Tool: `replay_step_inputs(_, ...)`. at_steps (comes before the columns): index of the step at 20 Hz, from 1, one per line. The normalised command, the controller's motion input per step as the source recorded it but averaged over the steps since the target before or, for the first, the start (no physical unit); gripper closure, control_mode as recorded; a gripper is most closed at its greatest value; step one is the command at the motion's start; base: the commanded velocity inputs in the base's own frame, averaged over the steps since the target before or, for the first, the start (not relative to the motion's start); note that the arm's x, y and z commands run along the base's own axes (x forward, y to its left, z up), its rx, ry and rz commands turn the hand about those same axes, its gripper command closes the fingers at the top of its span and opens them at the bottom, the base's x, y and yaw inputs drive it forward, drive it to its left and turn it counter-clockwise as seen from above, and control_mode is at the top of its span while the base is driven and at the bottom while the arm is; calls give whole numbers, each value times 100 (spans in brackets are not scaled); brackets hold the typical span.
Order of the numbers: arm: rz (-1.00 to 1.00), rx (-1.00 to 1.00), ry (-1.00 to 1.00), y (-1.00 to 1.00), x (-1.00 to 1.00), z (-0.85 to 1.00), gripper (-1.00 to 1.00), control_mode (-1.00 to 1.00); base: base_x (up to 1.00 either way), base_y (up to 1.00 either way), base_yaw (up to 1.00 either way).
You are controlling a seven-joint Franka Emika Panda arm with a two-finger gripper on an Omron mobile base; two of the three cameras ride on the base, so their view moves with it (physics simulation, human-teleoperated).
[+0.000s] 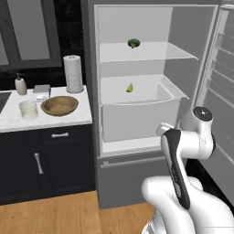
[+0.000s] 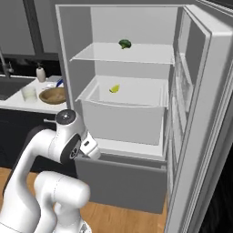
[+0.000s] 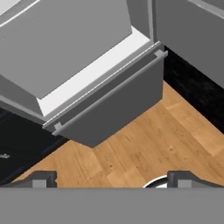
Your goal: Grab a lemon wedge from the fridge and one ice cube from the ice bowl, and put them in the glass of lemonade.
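The fridge stands open, showing its white inside. A tiny yellow-green lemon wedge lies on the lower glass shelf, above the white drawer bin. On the counter to the left sit the brown wooden ice bowl and the glass of lemonade. My gripper hangs low in front of the fridge, well below the wedge. It is open, with its fingertips wide apart and nothing between them. It looks down at the grey bottom drawer.
A dark green broccoli floret rests on the upper glass shelf. The fridge door stands open on the right. A paper towel roll and a soap bottle stand behind the bowl. Wooden floor lies below.
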Motion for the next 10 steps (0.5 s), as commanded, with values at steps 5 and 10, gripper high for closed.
replay_step_inputs(5,0,0,0,0,0,0,-100,100,36,0,19)
replay_step_inputs(10,0,0,0,0,0,0,-100,100,63,-8,19)
